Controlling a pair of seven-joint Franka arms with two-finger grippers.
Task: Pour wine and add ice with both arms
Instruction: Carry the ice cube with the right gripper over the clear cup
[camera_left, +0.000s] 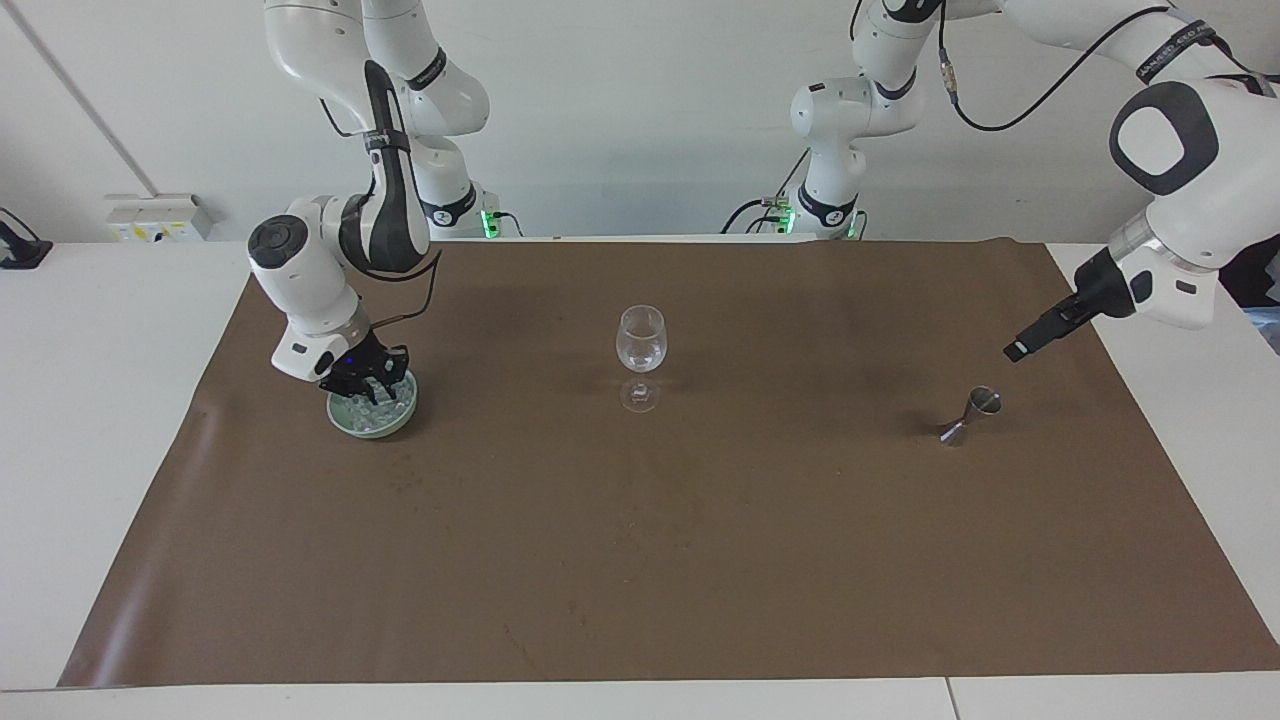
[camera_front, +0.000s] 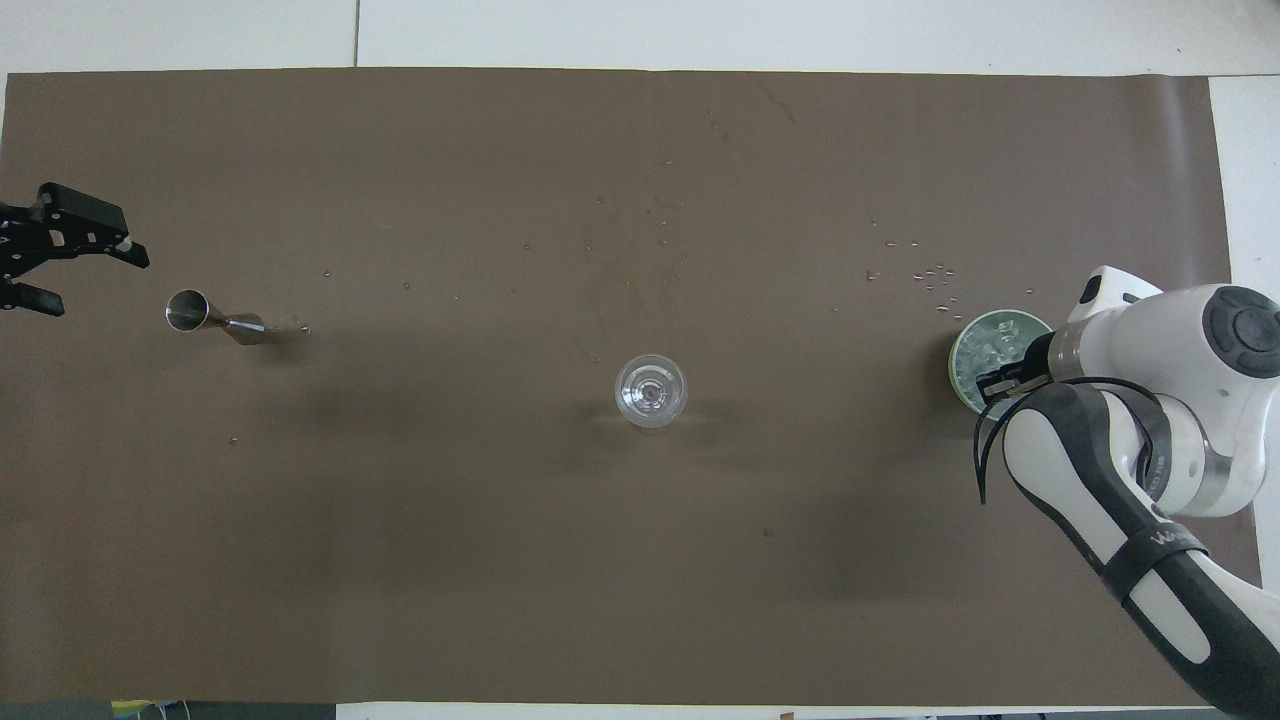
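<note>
A clear wine glass (camera_left: 641, 345) (camera_front: 651, 390) stands at the middle of the brown mat. A green bowl (camera_left: 345, 420) (camera_front: 955, 365) of ice (camera_left: 380, 412) (camera_front: 1000, 335) sits toward the right arm's end. My right gripper (camera_left: 370, 385) (camera_front: 1000, 380) is shut with its tips down among the cubes. Whether a cube is between them is hidden. A steel jigger (camera_left: 972, 415) (camera_front: 205, 315) sits toward the left arm's end. My left gripper (camera_left: 1018, 350) (camera_front: 105, 286) hangs open in the air just outward of the jigger, pointing down at a slant. Wine is out of view.
The brown mat (camera_left: 640, 560) covers most of the white table (camera_left: 100, 400). Small specks (camera_front: 930, 275) lie on the mat just farther from the robots than the bowl.
</note>
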